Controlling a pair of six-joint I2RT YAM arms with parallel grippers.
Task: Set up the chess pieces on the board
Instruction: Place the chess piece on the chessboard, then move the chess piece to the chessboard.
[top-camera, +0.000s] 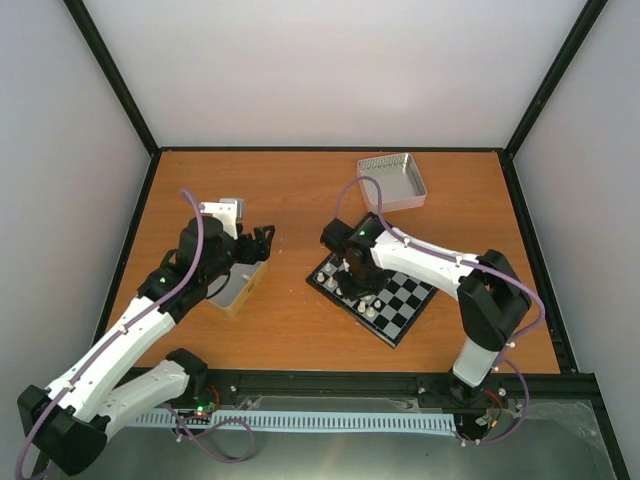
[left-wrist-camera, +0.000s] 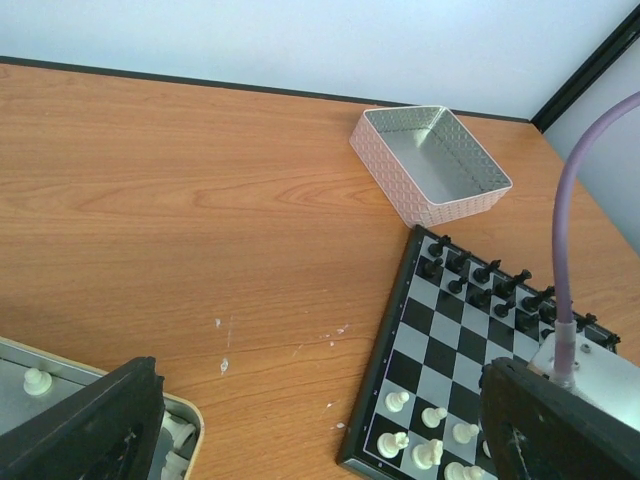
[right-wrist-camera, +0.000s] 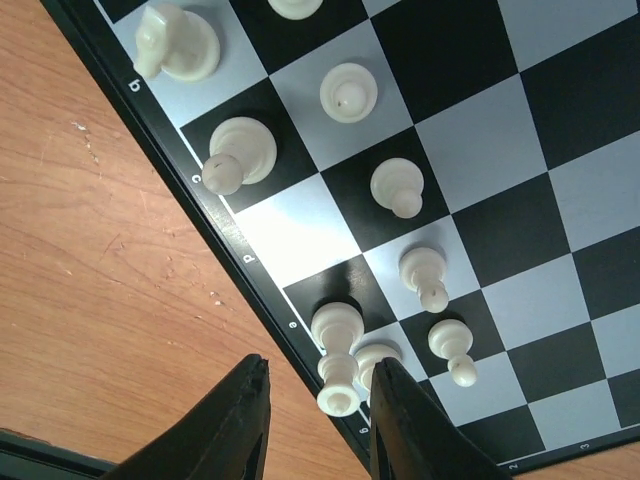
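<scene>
Cream-white chess pieces (right-wrist-camera: 398, 185) stand on the board (right-wrist-camera: 500, 110) near its left rim in the right wrist view. A knight (right-wrist-camera: 175, 42) is at upper left, a bishop (right-wrist-camera: 238, 152) just below it, and pawns (right-wrist-camera: 425, 275) run down the next line of squares. At lower centre a tall white piece (right-wrist-camera: 338, 362) stands upright on the dark square by the rim letter "e". The right gripper (right-wrist-camera: 315, 425) hangs over it, one finger on each side of its head. A gap shows on both sides, so the jaws are parted and the piece stands free.

From above, the board lies right of centre on the wooden table (top-camera: 300, 190), turned diagonally. The left gripper (top-camera: 258, 243) hovers left of centre over a shallow cream-rimmed tray (top-camera: 240, 292). In the left wrist view its fingers (left-wrist-camera: 90, 420) sit at the bottom corners, spread wide with nothing between them. Loose white pieces lie in the tray at bottom left. Black chessmen (left-wrist-camera: 480, 280) fill the board's far rows. A silver lattice-walled tray (left-wrist-camera: 430, 165) sits beyond them at upper right, near the board but apart from it.
</scene>
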